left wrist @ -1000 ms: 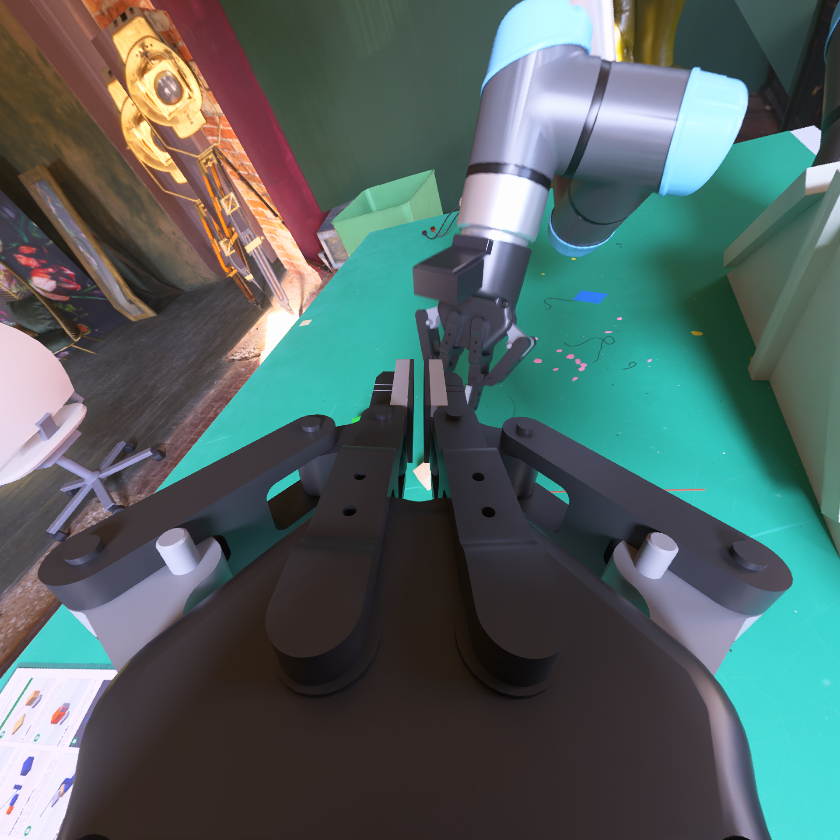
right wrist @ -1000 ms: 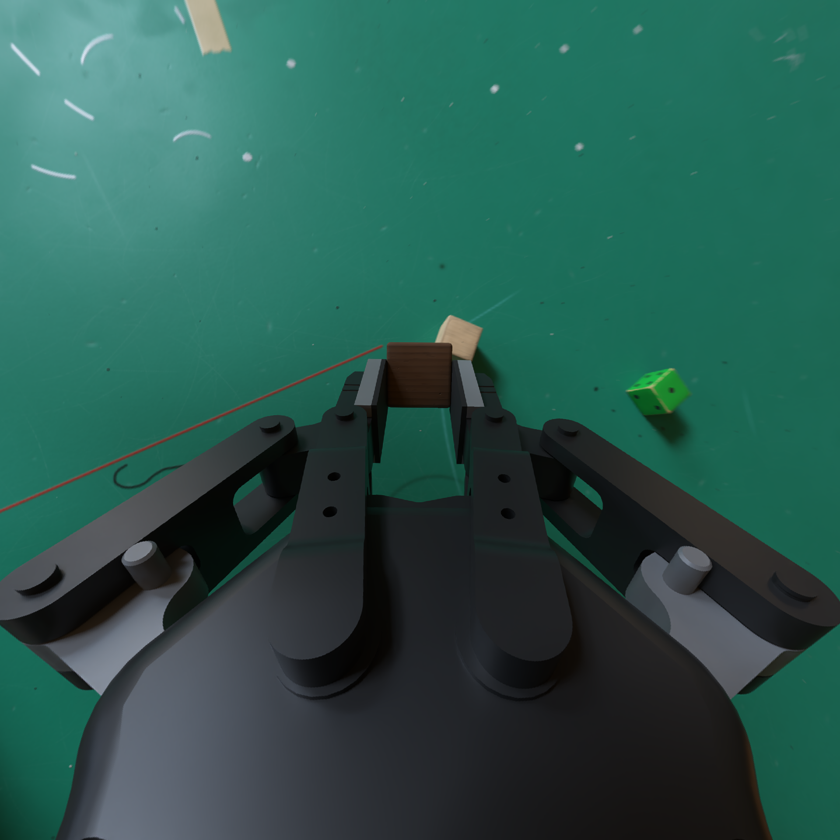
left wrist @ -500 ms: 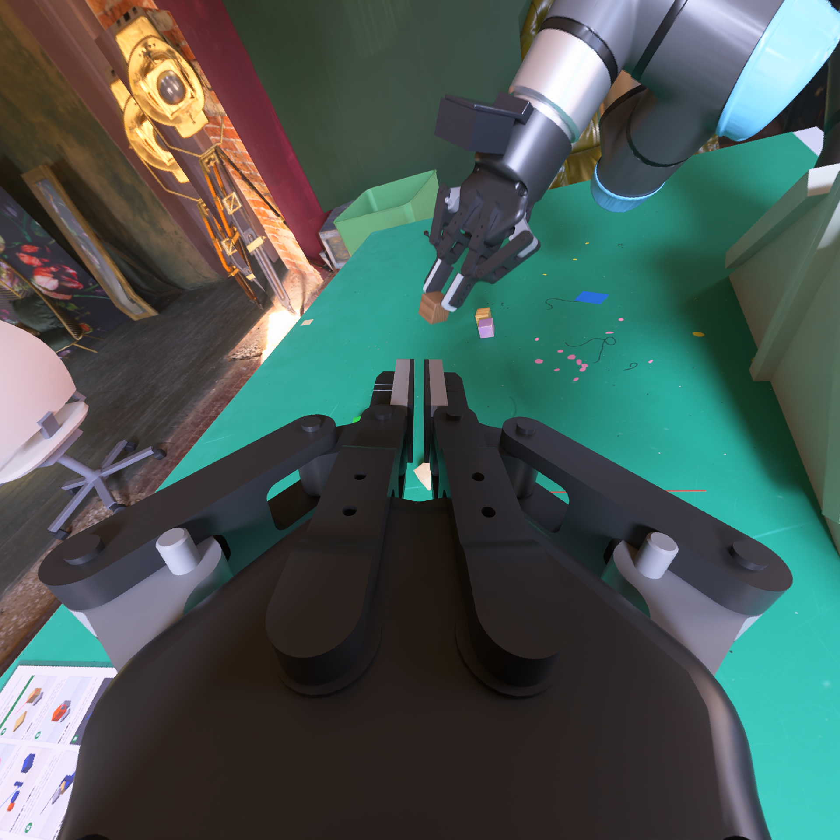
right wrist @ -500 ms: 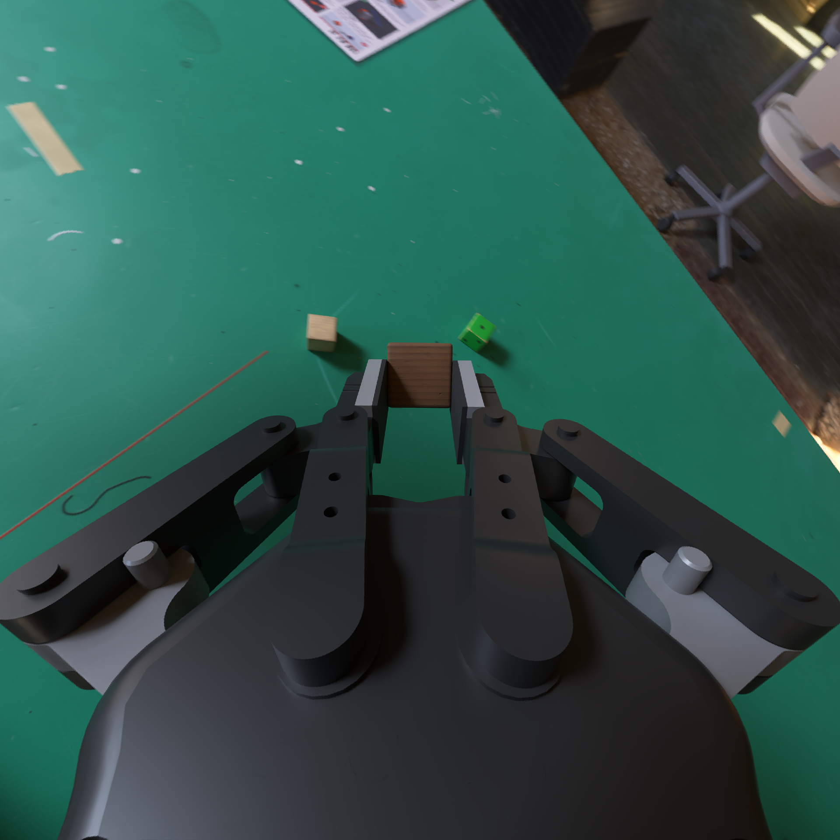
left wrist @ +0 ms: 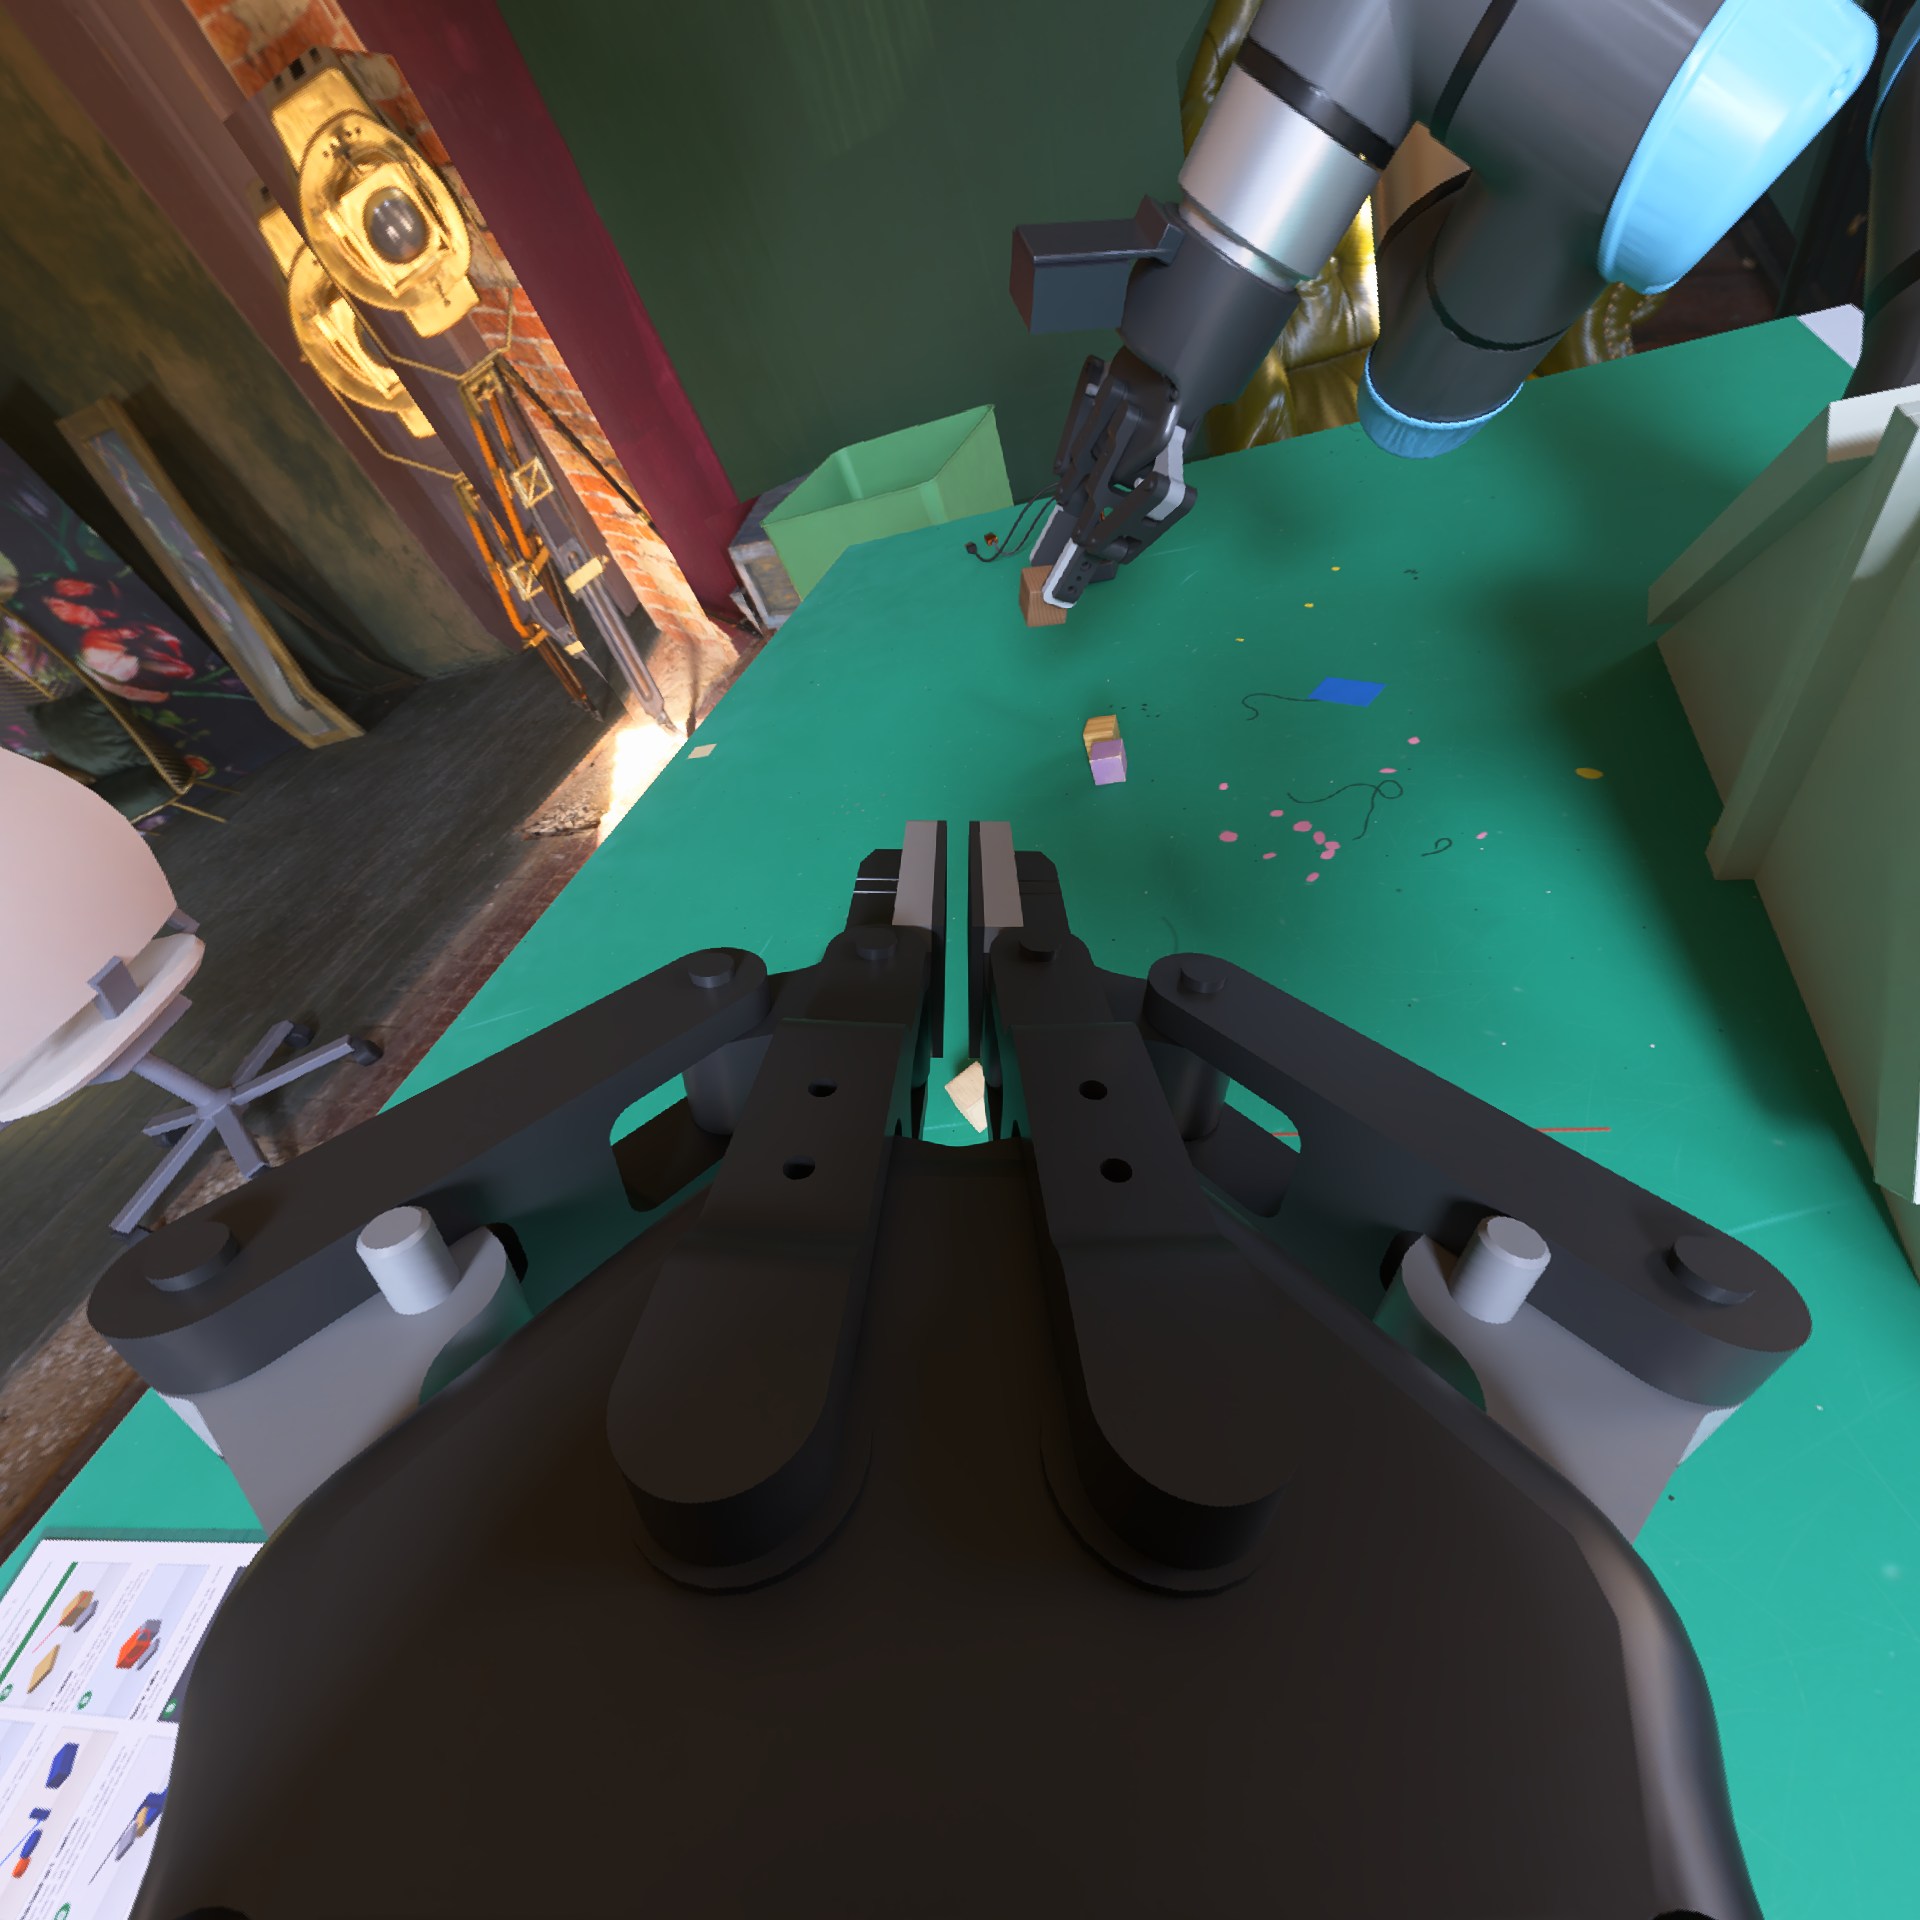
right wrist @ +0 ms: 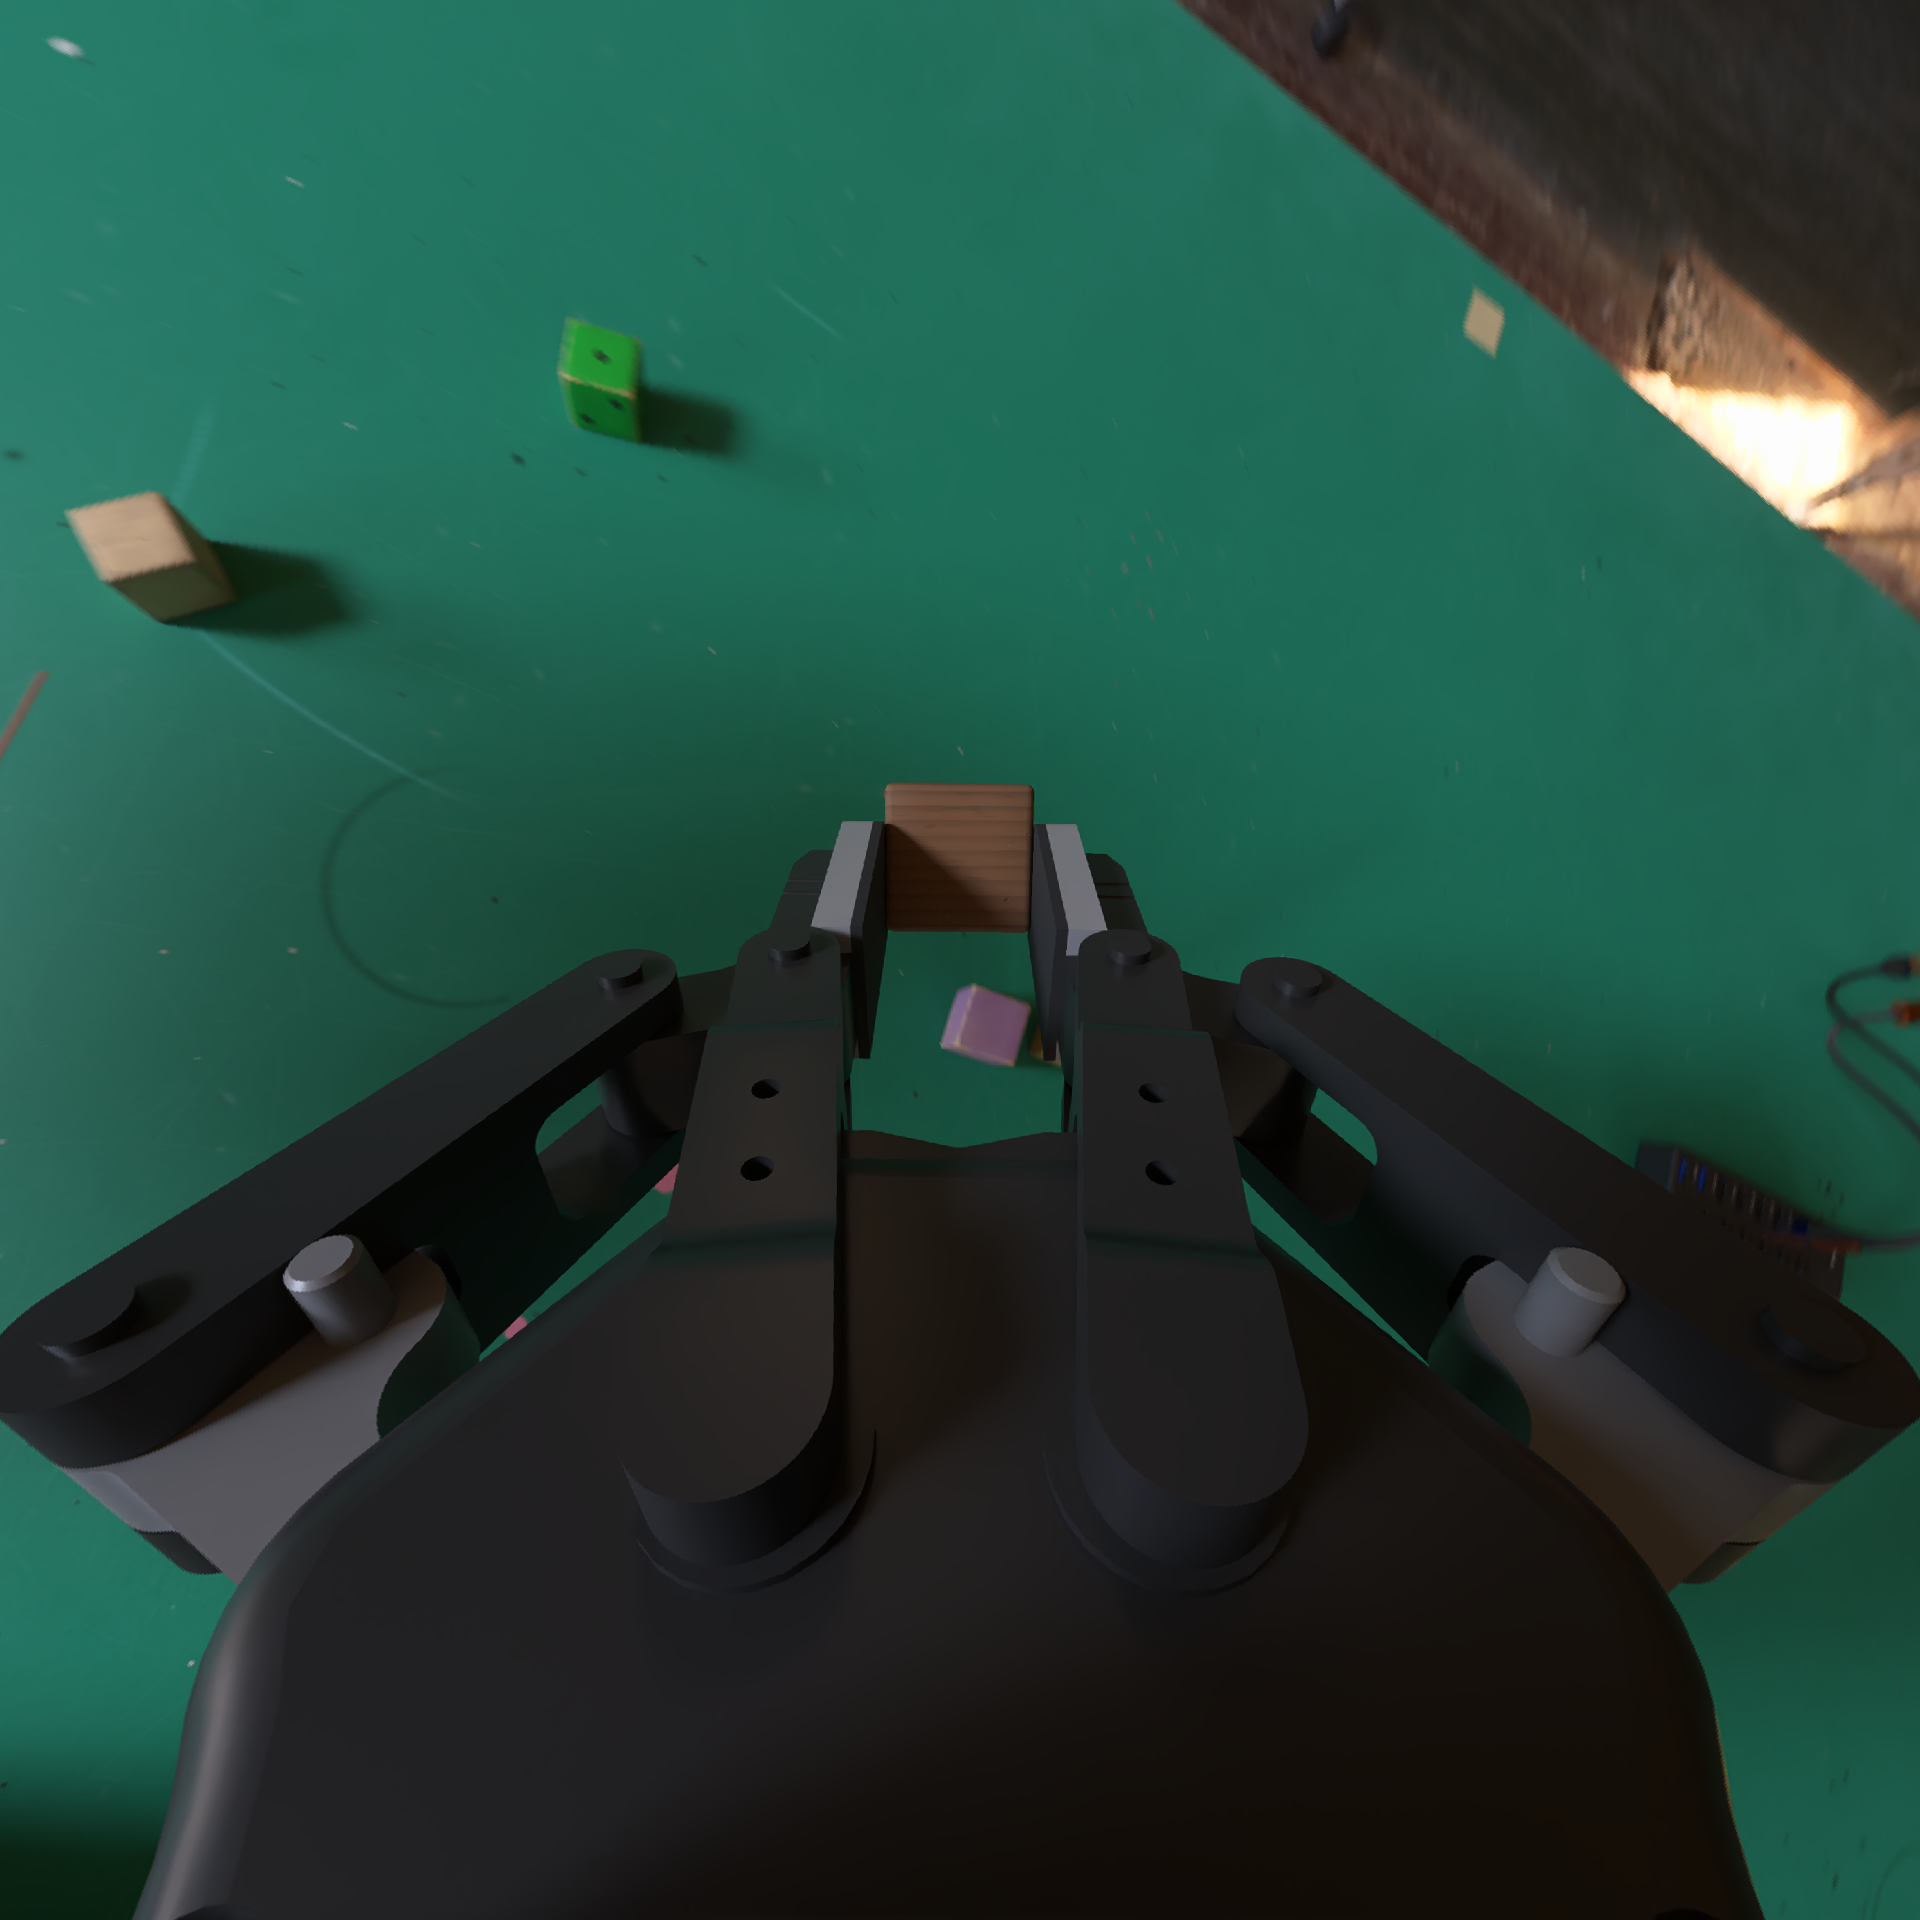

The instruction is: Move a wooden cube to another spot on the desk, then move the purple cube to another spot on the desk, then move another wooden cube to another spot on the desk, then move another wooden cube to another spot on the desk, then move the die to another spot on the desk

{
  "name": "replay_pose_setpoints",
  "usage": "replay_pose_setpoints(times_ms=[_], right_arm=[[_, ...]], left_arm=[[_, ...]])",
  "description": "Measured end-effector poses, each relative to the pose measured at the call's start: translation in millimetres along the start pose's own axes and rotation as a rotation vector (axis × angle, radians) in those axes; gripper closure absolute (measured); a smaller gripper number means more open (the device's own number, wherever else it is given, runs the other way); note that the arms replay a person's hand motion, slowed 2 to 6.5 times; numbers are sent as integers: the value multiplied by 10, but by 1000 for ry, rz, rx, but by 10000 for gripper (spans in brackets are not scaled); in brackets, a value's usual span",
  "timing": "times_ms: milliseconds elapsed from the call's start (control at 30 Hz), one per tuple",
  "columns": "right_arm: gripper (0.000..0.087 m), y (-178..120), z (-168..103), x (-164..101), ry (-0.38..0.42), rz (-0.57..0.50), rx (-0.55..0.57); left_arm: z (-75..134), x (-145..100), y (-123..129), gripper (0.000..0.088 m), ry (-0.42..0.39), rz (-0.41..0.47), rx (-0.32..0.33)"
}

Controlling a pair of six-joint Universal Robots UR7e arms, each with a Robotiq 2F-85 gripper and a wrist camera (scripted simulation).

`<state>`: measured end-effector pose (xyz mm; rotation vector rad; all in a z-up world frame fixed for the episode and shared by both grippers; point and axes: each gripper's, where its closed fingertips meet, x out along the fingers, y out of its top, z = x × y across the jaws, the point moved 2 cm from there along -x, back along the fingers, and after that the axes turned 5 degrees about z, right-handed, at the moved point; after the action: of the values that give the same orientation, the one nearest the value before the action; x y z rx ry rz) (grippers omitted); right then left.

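My right gripper [right wrist: 958,873] is shut on a brown wooden cube [right wrist: 958,842] and holds it well above the green desk [right wrist: 1247,582]. In the left wrist view this gripper [left wrist: 1062,597] and the brown cube [left wrist: 1039,605] show far off near the desk's far left edge. A green die [right wrist: 600,379] and a pale wooden cube [right wrist: 145,556] lie to the left of it. A purple cube [right wrist: 985,1025] shows between the fingers; it [left wrist: 1109,764] touches another wooden cube [left wrist: 1099,729]. My left gripper [left wrist: 958,873] is shut and empty above the desk.
A green bin [left wrist: 894,499] stands past the desk's far end. A pale cabinet [left wrist: 1818,727] lines the right side. Cables [right wrist: 1870,1018] and a small dark device [right wrist: 1745,1205] lie near the right gripper. A printed sheet [left wrist: 73,1662] lies at the near left corner.
My right gripper has carried the brown cube away from the left gripper to the far left part of the desk, past the purple cube. The left gripper has not moved.
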<state>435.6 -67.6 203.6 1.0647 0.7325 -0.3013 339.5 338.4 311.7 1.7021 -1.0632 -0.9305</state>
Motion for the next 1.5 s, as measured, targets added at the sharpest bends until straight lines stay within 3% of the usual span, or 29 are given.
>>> replay_pose_setpoints(times_ms=[333,733,1500], right_arm=[[624,-691,400,148,-73,-195,225],[624,-1367,513,337,-86,-347,360],[624,-1794,485,543,-97,-389,459]], left_arm=[[11,-4,18,840,-2,7,3],[13,-11,25,840,-1,11,3],[0,-16,11,839,2,9,-8]])
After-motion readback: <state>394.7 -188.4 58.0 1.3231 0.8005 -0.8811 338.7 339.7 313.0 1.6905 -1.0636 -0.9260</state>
